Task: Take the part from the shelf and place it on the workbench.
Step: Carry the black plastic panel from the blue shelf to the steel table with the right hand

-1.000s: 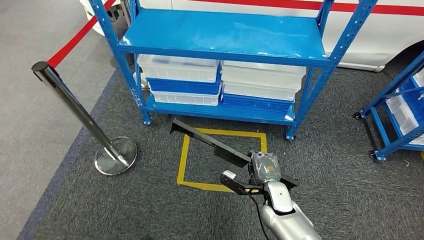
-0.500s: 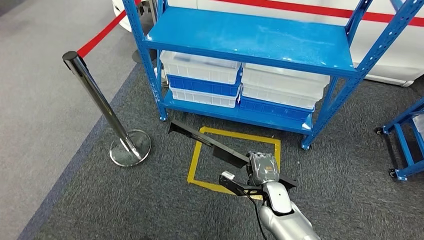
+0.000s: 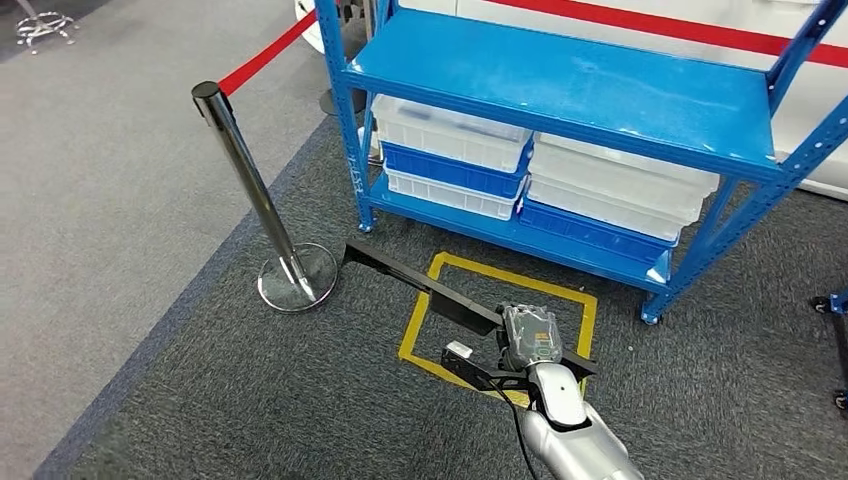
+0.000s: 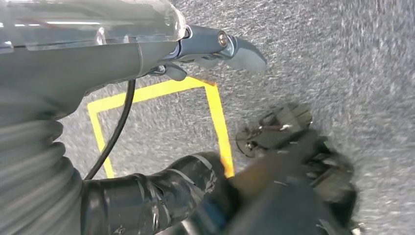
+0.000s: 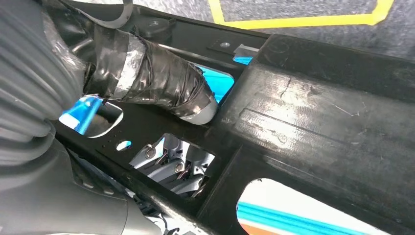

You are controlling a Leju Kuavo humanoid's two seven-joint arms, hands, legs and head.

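Blue shelf (image 3: 560, 85) stands on grey carpet, white and blue bins (image 3: 450, 150) stacked on its lower level. Chrome stanchion (image 3: 255, 195) with red rope at its left. Yellow taped square (image 3: 425, 320) on floor in front. Long black part (image 3: 425, 290) is off the shelf, carried low over the tape, right hand (image 3: 530, 340) gripping it: taped thumb (image 5: 161, 81) pressed on top, fingers (image 5: 171, 169) beneath. Left hand (image 4: 215, 46): finger state cannot be judged.

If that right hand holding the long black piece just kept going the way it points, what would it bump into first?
Probably the blue shelf: the right hand points toward its lower white and blue bins. The long black part it holds would likely arrive first; depth is unclear.
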